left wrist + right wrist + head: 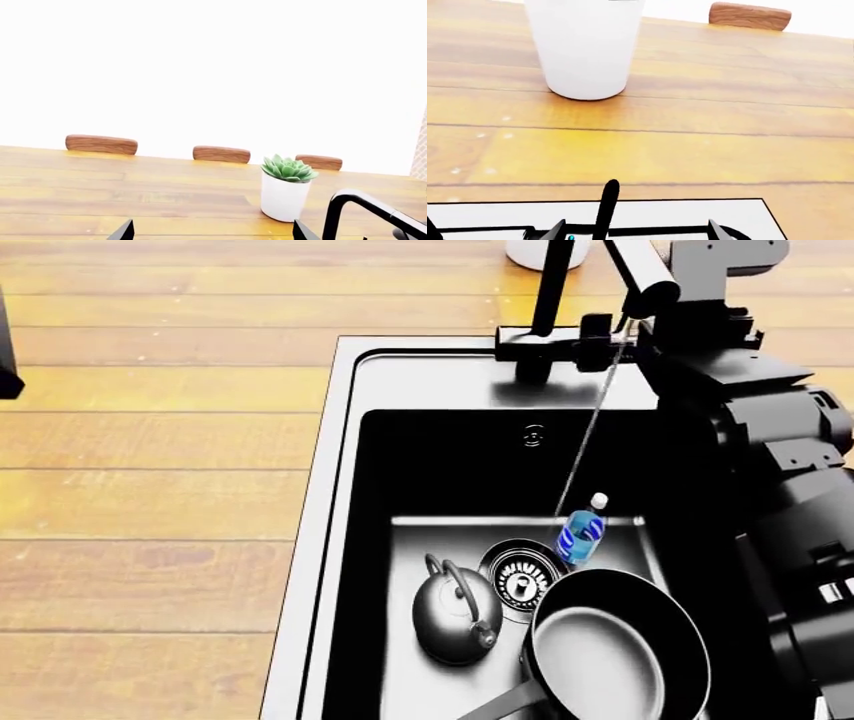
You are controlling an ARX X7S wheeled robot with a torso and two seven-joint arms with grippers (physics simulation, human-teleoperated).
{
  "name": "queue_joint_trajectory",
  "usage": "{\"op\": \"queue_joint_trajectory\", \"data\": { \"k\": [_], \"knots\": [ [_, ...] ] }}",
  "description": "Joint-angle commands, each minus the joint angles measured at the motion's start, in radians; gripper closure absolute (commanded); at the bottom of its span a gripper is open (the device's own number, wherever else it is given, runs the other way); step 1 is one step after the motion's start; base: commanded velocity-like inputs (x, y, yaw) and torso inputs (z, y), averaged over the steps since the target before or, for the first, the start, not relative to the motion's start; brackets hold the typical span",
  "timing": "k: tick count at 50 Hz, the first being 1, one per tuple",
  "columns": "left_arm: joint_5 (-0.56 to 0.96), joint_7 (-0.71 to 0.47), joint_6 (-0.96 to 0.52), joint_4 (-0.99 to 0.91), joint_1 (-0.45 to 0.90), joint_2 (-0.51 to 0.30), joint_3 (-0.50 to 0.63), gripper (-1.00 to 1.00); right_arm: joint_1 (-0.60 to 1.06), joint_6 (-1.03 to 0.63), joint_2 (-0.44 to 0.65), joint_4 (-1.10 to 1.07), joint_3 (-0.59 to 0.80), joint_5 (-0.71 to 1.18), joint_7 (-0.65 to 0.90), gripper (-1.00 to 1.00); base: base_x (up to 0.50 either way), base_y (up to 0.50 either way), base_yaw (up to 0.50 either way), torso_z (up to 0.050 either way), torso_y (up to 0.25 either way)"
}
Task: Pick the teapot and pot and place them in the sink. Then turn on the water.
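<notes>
In the head view the teapot [454, 615] stands upright on the floor of the sink [334, 490]. The pot [617, 650] lies beside it, its long handle toward the near edge. A thin stream of water [587, 430] falls from the black faucet [550, 300] into the basin. My right gripper [637, 232] is open at the faucet base, and a thin black lever [606, 207] stands between its fingers. My left gripper [213, 235] is open over the wooden counter with nothing between its fingers.
A small blue bottle [582, 530] stands by the round drain [521, 578]. A white plant pot [285, 192] with a succulent sits behind the faucet [363, 207], also close ahead as the white plant pot [586, 50]. Brown chair backs [101, 144] line the counter's far edge. My right arm [761, 460] overhangs the sink's right side.
</notes>
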State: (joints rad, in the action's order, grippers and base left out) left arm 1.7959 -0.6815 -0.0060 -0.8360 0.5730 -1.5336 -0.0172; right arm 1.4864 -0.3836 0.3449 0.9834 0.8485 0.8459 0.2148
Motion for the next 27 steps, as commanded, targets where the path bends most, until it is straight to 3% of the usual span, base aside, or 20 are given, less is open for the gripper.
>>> {"op": "queue_joint_trajectory", "data": {
  "k": [1, 19, 27],
  "knots": [
    [0.013, -0.01, -0.08, 0.0, -0.071, 0.054, -0.132, -1.0, -0.004, -0.026, 0.062, -0.024, -0.025, -0.006, 0.047, -1.0, 0.0, 0.0, 0.0, 0.0, 0.0],
    [0.018, -0.018, -0.097, -0.002, -0.036, 0.061, -0.109, -1.0, -0.043, -0.047, 0.152, -0.078, -0.071, 0.033, 0.106, -1.0, 0.0, 0.0, 0.0, 0.0, 0.0],
    [0.017, -0.019, -0.091, -0.001, 0.028, 0.058, -0.04, -1.0, -0.055, -0.053, 0.164, -0.088, -0.078, 0.04, 0.115, -1.0, 0.0, 0.0, 0.0, 0.0, 0.0]
  ]
}}
